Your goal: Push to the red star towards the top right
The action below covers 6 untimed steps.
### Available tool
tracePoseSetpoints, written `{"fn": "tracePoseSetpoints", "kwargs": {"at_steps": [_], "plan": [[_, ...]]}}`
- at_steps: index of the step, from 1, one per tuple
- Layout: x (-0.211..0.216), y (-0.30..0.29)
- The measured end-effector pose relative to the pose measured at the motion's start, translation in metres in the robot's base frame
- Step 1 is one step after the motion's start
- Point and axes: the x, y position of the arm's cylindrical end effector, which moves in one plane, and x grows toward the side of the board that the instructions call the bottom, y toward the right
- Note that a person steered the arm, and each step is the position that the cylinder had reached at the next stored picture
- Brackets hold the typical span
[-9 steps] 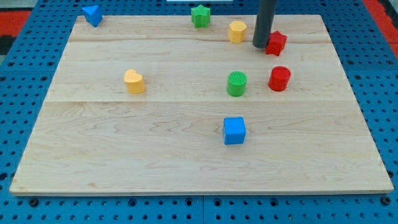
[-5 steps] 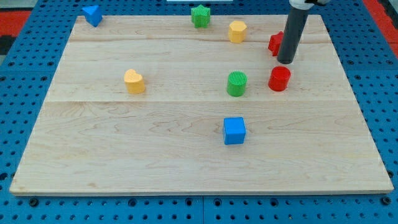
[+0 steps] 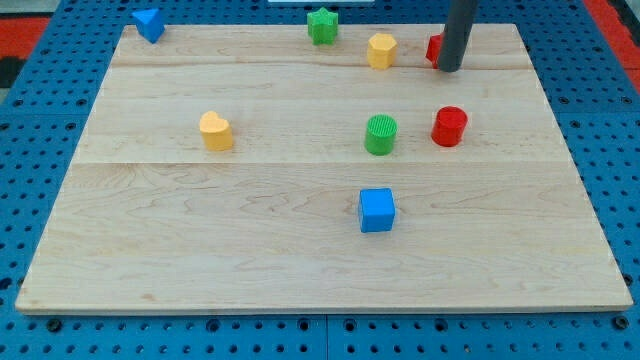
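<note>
The red star [image 3: 436, 48] sits near the top right of the wooden board [image 3: 300, 250], mostly hidden behind my dark rod. Only its left edge shows. My tip [image 3: 450, 69] rests on the board right against the star's lower right side. The red cylinder [image 3: 449, 126] stands below my tip, apart from it.
A yellow block [image 3: 381, 50] lies just left of the star. A green star [image 3: 322, 26] and a blue block [image 3: 149, 23] sit along the top edge. A green cylinder [image 3: 380, 134], a yellow heart [image 3: 215, 131] and a blue cube [image 3: 377, 210] lie lower down.
My tip went from the star's left, around below it, then up toward the view's top. The red star has shifted up the board from where it lay.
</note>
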Motion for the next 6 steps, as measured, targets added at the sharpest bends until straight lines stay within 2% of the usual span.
{"fn": "tracePoseSetpoints", "kwargs": {"at_steps": [6], "plan": [[-0.031,0.0]]}}
